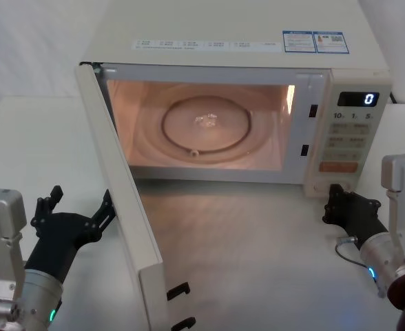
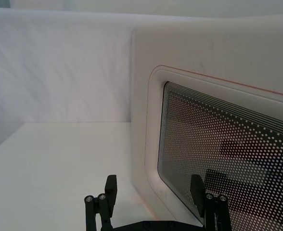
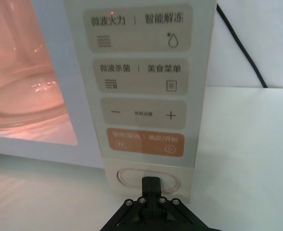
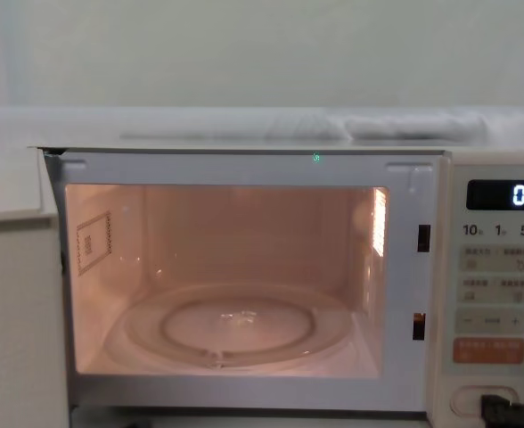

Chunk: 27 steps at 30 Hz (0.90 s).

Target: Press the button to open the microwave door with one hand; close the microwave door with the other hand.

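White walls close the scene behind and to the sides, plain and bare, and a white table [image 1: 37,131] runs beneath everything, its top pale and matte, catching a warm pinkish glow just in front of the oven mouth; on it stands a cream microwave [image 1: 230,31] with printed labels along its top front edge, its cavity lit orange-pink and a round glass turntable [image 1: 206,127] lying flat on the floor inside; the microwave door [image 1: 120,200] stands swung out on its left hinge, roughly square to the oven front, its two black latch hooks showing at the free edge nearest the robot, and in the left wrist view its dotted dark window [image 2: 228,149] with a thin pink outline faces that camera; at the oven's right is the control panel [image 1: 346,141], its display reading 0, with cream and orange keys below; a black power cord [image 3: 240,45] trails against the wall behind; the left gripper [image 1: 71,217] hovers just outside the door's outer face, fingers spread wide apart; the right gripper [image 3: 151,185] has its fingers pressed together, the tip lying against the button [image 3: 148,176] at the foot of the panel.
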Each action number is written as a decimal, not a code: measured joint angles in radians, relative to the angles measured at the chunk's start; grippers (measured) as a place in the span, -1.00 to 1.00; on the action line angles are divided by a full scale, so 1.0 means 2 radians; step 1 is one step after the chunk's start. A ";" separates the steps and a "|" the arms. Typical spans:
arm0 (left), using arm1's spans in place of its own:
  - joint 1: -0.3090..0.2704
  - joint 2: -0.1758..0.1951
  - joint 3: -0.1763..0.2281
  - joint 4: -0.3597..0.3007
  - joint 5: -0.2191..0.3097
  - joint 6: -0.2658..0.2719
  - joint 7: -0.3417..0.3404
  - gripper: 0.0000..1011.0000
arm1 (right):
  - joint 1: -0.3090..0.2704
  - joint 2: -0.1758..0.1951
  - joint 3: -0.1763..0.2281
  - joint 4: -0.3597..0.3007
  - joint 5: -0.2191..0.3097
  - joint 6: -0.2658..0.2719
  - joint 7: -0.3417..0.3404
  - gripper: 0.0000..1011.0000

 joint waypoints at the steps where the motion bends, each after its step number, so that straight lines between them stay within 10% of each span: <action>1: 0.000 0.000 0.000 0.000 0.000 0.000 0.000 0.98 | -0.001 0.000 0.000 -0.003 0.000 0.000 0.000 -1.00; 27: 0.000 0.000 0.000 0.000 0.000 0.000 0.000 0.98 | -0.097 0.028 0.025 -0.152 -0.009 0.019 -0.008 -1.00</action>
